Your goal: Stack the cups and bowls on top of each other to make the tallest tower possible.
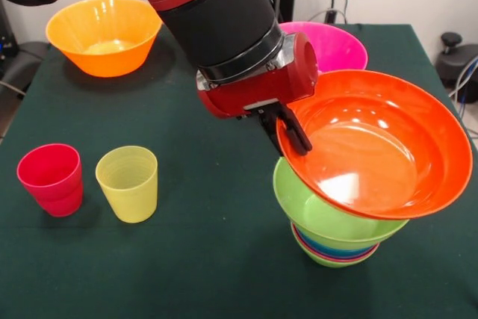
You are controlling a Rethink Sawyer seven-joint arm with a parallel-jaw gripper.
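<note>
jaws clamped on orange bowl [381, 143] rim

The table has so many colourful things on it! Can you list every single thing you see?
Red cup: one, left side of the table, upright.
Yellow cup: one, see-through yellow, just right of the red cup, upright.
Yellow-orange bowl: one, far left corner, alone.
Pink bowl: one, far side, partly hidden behind the arm.
Orange bowl: one, wide and shallow, tilted in the air above the tower, its rim between the jaws.
Tower: one, near right; a big green bowl on top, blue and red rims showing below, a light-green bowl lowest.
Table: one, dark green cover.
Arm: one, red and black, coming from the top.
Gripper: one, black jaws closed on the orange bowl's rim.
</note>
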